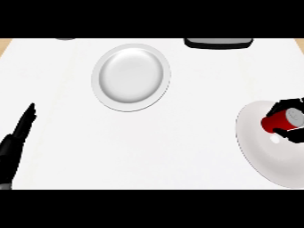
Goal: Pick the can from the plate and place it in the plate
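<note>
The right robot hand [297,119] curls round the red can [281,121] over the right plate [273,156]; the left robot hand [13,147] rests with straight fingers.

Small red cylindrical can with a grey metal end [283,120]: tipped on its side, grey end turned right and slightly up, over the upper part of the near white round plate [273,158], enclosed from above and below by curled black fingers. Below the can, a small bright spot on that plate's surface. Near white plate: at the right of the white counter, cut by the right edge. Second white round plate with a wide rim [130,77]: well apart from the can, up and to its left, bare.
</note>
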{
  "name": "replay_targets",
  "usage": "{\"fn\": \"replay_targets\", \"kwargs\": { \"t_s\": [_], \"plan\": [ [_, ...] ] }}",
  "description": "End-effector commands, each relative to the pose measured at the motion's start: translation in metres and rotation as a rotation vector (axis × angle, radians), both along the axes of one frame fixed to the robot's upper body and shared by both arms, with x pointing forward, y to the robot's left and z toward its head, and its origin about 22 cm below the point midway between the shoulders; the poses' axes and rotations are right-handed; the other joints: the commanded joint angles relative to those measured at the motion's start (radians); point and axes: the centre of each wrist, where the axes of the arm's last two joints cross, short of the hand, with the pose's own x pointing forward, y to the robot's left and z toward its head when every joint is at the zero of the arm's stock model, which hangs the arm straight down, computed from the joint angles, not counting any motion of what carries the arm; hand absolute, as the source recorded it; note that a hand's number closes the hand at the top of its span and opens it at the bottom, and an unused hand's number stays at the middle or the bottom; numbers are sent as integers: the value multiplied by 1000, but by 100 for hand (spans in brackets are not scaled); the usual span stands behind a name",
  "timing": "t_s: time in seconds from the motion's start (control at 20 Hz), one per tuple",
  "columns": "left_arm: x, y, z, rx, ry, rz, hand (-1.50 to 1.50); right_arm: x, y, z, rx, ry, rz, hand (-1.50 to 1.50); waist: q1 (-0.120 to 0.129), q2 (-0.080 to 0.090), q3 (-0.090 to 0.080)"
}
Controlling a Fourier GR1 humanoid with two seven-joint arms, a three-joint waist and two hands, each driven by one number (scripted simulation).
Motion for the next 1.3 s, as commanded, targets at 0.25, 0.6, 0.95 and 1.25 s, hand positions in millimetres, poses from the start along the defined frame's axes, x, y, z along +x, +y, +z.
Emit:
{"fn": "replay_targets", "kwargs": {
  "t_s": [0.25, 0.6, 0.95, 1.25],
  "plan": [
    [-10, -1, 2, -1, 3, 7, 0, 18, 45, -14, -240, 4, -268, 150, 5, -10, -2],
    [-6, -3, 1, -10, 9, -2, 0, 37, 118, -14, -523, -20, -618, 150, -8, -12, -4],
    [-11, -11, -10, 11, 30, 19, 0, 28, 176, 32, -604, -287, -777, 150, -26, -11, -2],
    [-7, 15, 6, 3, 8, 35, 0, -2, 202, 93, -557, -605, -771, 150, -30, -13, -1]
  ]
}}
